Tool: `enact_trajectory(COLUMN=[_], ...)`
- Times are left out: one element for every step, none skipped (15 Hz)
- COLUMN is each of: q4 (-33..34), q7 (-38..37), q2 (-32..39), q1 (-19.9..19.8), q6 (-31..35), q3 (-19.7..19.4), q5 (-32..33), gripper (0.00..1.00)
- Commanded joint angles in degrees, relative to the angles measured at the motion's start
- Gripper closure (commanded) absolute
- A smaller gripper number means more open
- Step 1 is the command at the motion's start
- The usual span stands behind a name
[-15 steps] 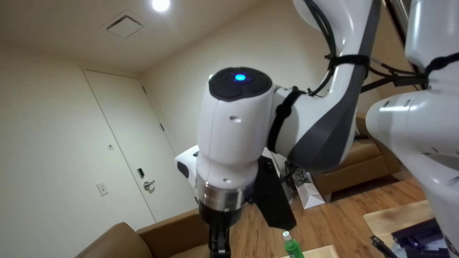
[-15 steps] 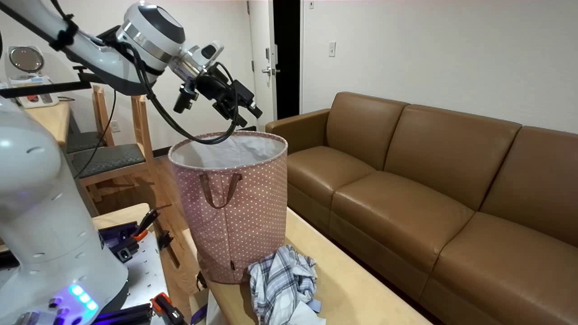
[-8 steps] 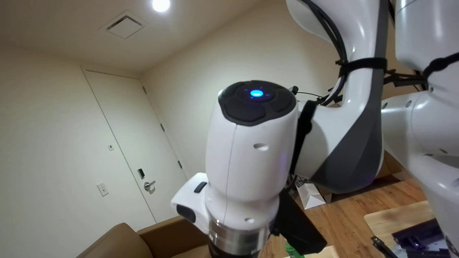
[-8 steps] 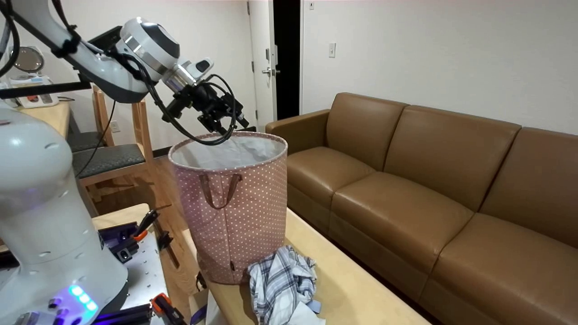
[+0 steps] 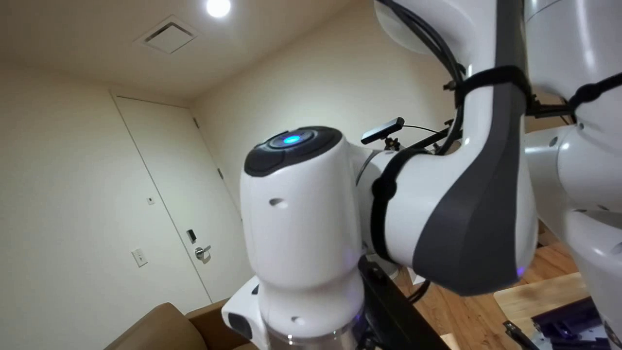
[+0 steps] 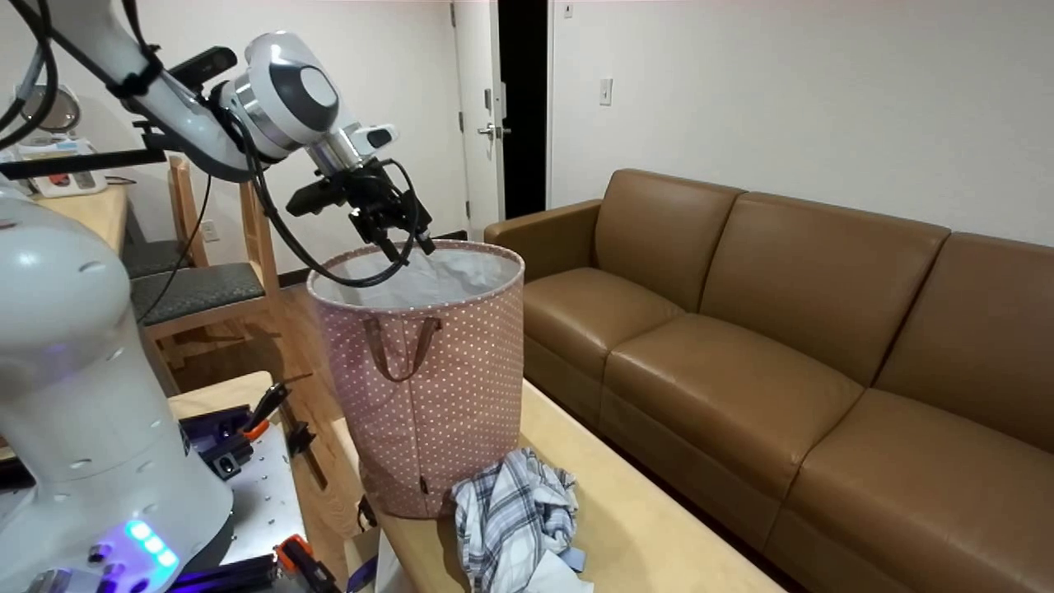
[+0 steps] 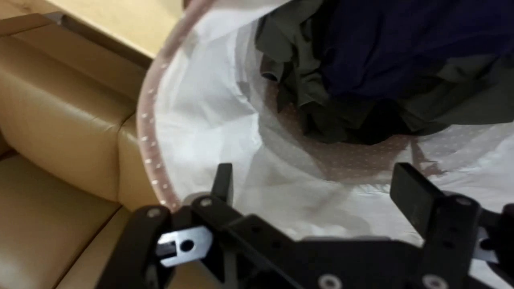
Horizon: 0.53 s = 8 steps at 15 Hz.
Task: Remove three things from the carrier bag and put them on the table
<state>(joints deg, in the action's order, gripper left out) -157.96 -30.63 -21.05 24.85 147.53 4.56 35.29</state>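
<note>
The claw (image 6: 414, 254) hangs on a slant at the mouth of the pink dotted bag (image 6: 461, 395), its two fingers (image 7: 413, 194) spread wide apart. From where I stand I can't tell whether the tips sit just above the rim or slightly inside it.

Deeper down past the fingertips, within the white lining (image 7: 209, 144), lies a rumpled heap — navy cloth (image 7: 405, 48) with grey-green cloth (image 7: 313, 76) bunched around its edge — and both are well apart from the fingers.

Lower than the claw, outside the bag and right by its foot, a crumpled plaid cloth (image 6: 519, 511) in blue-grey and white rests on the pale wooden table (image 6: 659, 527), the same one that the bag stands on.

Up and back from the claw reaches the white arm (image 6: 193, 132), and beside the claw a black cable (image 6: 354, 282) droops in a loop. Off to one side of the claw, across the table, there's a long brown sofa (image 6: 741, 362); farther away behind it, in an exterior view, I see a white door (image 6: 478, 91) and a wooden chair (image 6: 198, 284) with a dark grey seat.
</note>
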Motion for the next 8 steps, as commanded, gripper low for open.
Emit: enact_trajectory(q4=[4.28,4.63,5.3,5.87,6.42,7.05,7.77,8.47], q7=[8.78,12.29,13.23,13.74,13.79,15.29,14.83,15.32], q2=[10.4,12.8,15.42,18.77,21.65,25.58,28.87,32.7], q1=[3.47,-2.74,-3.23,-4.57,-5.61,-5.9,-6.51,-6.76], q6=[3.82,6.12,7.15,8.87,10.33,12.21,13.64,15.68], q3=[-2.85,3.31,3.66,4.64,5.4,5.73,6.2,6.29], q5=[-12.41,-17.19,-18.96,-19.74,-20.22,-22.03,-22.16,-22.94], gripper=[0.0,0.0,0.0,0.0,0.0,0.0,0.0,0.0])
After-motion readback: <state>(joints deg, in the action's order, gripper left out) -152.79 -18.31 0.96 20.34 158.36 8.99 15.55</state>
